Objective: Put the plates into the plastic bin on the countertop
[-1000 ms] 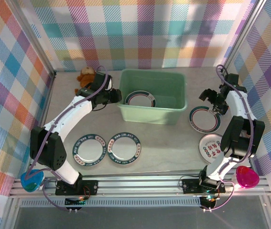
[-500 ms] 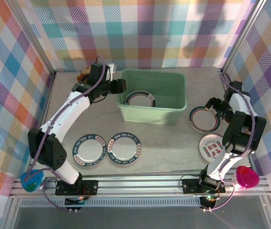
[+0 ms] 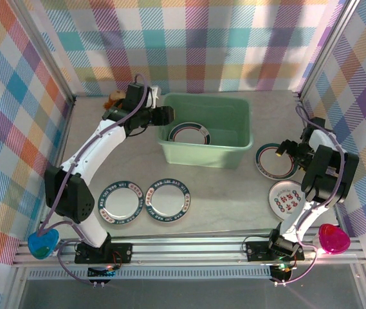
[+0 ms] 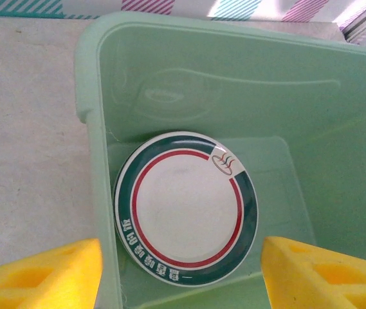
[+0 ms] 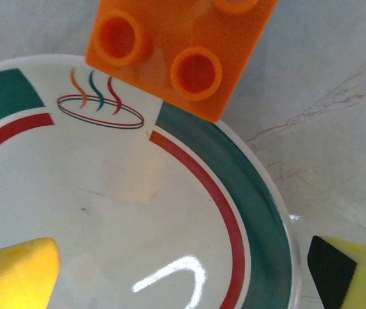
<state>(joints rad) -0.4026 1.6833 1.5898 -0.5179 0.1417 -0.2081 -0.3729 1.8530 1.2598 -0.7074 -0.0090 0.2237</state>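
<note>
The mint-green plastic bin (image 3: 202, 153) stands at the back middle of the countertop (image 3: 228, 193). One plate with a teal and red rim (image 3: 190, 133) (image 4: 186, 206) lies flat on its floor. My left gripper (image 3: 163, 116) (image 4: 181, 273) hangs open above the bin's left rim, holding nothing. A second teal-red plate (image 3: 274, 162) (image 5: 137, 206) lies right of the bin. My right gripper (image 3: 287, 152) (image 5: 183, 277) is open close over its right edge, a yellow finger on either side. Two dark-rimmed plates (image 3: 120, 201) (image 3: 170, 198) lie front left; a red-dotted plate (image 3: 285, 199) lies front right.
An orange toy brick (image 5: 179, 48) shows close to my right wrist camera, over the far rim of the right-hand plate. A brown teddy (image 3: 113, 100) sits behind the left arm by the back wall. Plaid walls and aluminium rails (image 3: 183, 248) frame the counter.
My left gripper has moved right and back over the bin's left rim, and its jaws have widened. My right gripper has come forward and down onto the teal-red plate beside the bin.
</note>
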